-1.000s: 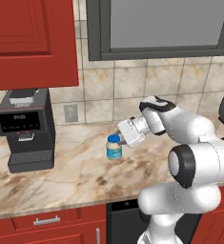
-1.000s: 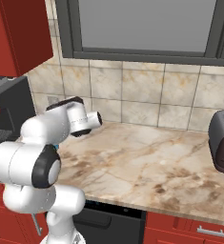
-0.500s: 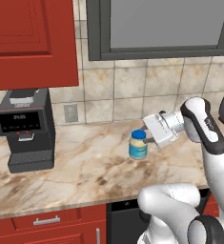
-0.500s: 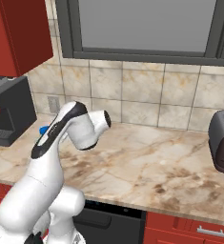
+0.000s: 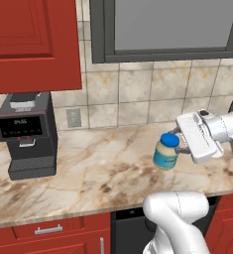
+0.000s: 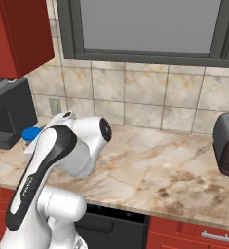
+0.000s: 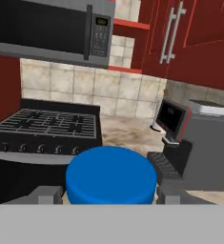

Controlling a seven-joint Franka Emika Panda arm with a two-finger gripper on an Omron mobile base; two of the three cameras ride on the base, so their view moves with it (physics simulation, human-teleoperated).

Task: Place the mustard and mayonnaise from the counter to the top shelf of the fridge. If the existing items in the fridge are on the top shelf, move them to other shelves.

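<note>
While the mayonnaise jar (image 5: pixel 166 152) is carried above the marbled surface (image 5: pixel 88 168), it is clamped between the fingers (image 7: pixel 168 194) just under its blue lid (image 7: pixel 111 174) — held upright, presumably so it reaches the fridge shelf ready to stand.

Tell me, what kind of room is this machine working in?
A home kitchen, by the look of it, though computer-rendered. A marbled stone counter runs over red cabinets, a coffee machine stands on it, and a gas stove sits beneath a microwave.
</note>
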